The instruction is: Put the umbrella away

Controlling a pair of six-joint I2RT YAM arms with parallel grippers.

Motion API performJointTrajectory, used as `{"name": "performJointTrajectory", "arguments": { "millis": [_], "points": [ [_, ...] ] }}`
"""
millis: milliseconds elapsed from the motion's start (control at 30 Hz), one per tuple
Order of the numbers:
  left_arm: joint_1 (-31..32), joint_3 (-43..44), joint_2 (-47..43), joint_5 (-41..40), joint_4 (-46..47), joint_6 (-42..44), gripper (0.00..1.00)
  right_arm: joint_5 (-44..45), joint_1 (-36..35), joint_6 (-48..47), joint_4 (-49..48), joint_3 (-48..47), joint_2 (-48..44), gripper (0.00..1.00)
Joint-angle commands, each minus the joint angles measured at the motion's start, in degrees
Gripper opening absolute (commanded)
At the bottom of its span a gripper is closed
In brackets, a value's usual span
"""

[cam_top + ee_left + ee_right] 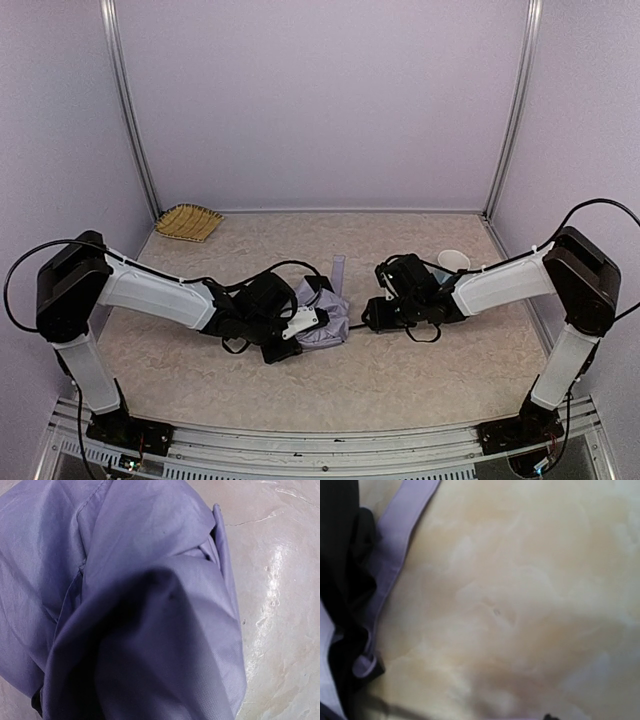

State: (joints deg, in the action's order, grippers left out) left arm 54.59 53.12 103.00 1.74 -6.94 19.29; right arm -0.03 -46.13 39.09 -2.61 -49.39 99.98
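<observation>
Here the umbrella [330,318] lies crumpled (lavender, black-lined); left hand [298,330], right hand [376,312] grips unclear.

Pale lavender walls [320,100] enclosed a beige, marbled desk [400,380] on three sides, with silver metal strips [130,120] running up the back corners. Light left glossy glare on its surface.
</observation>
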Motion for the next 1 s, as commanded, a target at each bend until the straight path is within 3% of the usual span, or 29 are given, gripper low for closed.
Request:
{"name": "performJointTrajectory", "arguments": {
  "millis": [0, 133, 300, 467, 567, 767, 967],
  "points": [
    [0.64, 1.96, 7.14, 16.44, 20.79, -4.76, 0.28, -34.90, -11.49, 2.88, -14.24, -6.13, 1.83, 0.48],
    [0.17, 2.98, 8.63, 17.39, 19.92, -4.46, 0.29, -34.32, -11.41, 0.95, -11.45, -8.01, 1.00, 0.51],
    [-0.20, 5.84, 10.19, 13.48, 9.04, -2.28, 0.18, -24.17, -9.47, -7.76, 5.29, -8.41, -6.28, 0.60],
    [-2.00, 8.29, 11.17, 15.77, -1.99, -5.23, 0.13, -15.70, -3.32, -14.07, 19.08, -3.12, -17.60, 0.74],
    [-3.16, 8.37, 12.61, 19.14, -5.39, -7.88, 0.12, -9.46, -1.93, -19.49, 26.88, -3.10, -21.88, 0.78],
    [-3.61, 10.89, 17.32, 24.65, -11.57, -8.34, 0.10, -1.32, -2.15, -28.92, 34.17, -4.76, -24.58, 0.79],
    [-3.35, 12.18, 17.44, 22.87, -14.75, -6.80, 0.09, 5.00, -2.87, -32.62, 37.25, -5.01, -26.07, 0.81]
  ]
}}
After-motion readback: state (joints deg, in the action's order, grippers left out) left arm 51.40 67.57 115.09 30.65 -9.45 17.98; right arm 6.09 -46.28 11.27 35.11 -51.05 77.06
